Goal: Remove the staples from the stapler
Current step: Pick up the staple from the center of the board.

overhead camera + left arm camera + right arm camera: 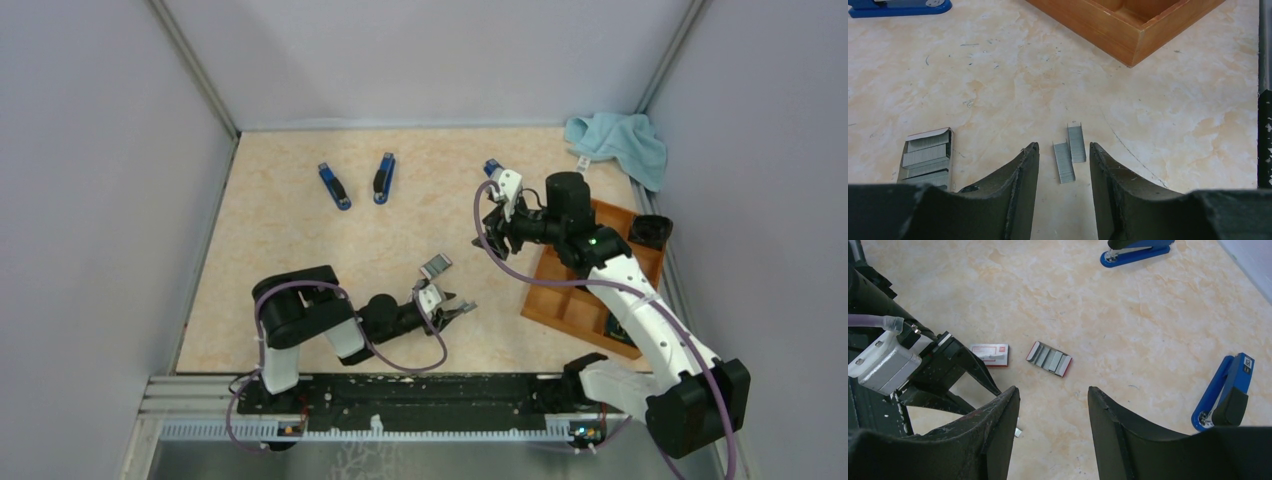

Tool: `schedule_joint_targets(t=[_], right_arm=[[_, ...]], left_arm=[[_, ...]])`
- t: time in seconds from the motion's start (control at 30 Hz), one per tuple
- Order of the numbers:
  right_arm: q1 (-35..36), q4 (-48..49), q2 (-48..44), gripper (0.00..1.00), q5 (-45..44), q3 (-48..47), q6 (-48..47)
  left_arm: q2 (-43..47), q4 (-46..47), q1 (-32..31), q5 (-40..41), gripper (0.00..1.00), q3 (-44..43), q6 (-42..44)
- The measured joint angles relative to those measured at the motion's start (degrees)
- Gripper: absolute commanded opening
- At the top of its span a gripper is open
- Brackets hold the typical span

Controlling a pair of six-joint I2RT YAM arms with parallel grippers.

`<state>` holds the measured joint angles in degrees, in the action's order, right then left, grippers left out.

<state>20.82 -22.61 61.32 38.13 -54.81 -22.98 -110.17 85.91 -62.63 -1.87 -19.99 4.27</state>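
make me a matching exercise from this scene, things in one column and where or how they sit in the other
Things:
1 staples
2 wooden tray
3 cloth
4 staple box

Places or states:
a far right corner of the table
b between the fingers of the left claw
c under the right arm
d lying open, strips inside

Pairs: 1-b; 2-c; 3-a; 4-d
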Motion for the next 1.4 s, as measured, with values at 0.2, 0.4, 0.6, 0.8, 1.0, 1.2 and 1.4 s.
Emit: schedule_joint_targets(t=[0.2,0.4,0.6,0.8,1.0,1.2,1.4], right_arm=[[0.00,0.00,0.00,0.54,-0.15,0.00,0.00],[0.00,0.00,0.00,0.54,-0.15,0.00,0.00],[0.00,0.02,0.00,0.54,-0.15,0.00,0.00],[0.00,0.02,0.00,0.54,-0.15,0.00,0.00],[0.00,0.00,0.00,0.54,-0.11,0.00,0.00],[0.00,0.02,0.00,0.54,-0.07,0.00,0.00],[0.00,0.04,0.00,0.54,-0.04,0.00,0.02]], left_arm=[[-0.96,0.07,-0.02,1.03,0.48,-0.13,-0.79],[-3.17,0.22,-0.02,2.36,0.48,-0.02,-1.75],[-3.91,0.26,-0.31,2.29,0.48,0.09,-1.88],[-3.96,0.26,-0.85,2.49,0.47,0.09,-1.84],[-4.26,0.26,-1.29,3.52,0.46,0.09,-1.68],[-4.72,0.28,-1.90,4.85,0.46,0.09,-1.33],[-5.18,0.33,-2.51,5.79,0.44,-0.04,-0.50]])
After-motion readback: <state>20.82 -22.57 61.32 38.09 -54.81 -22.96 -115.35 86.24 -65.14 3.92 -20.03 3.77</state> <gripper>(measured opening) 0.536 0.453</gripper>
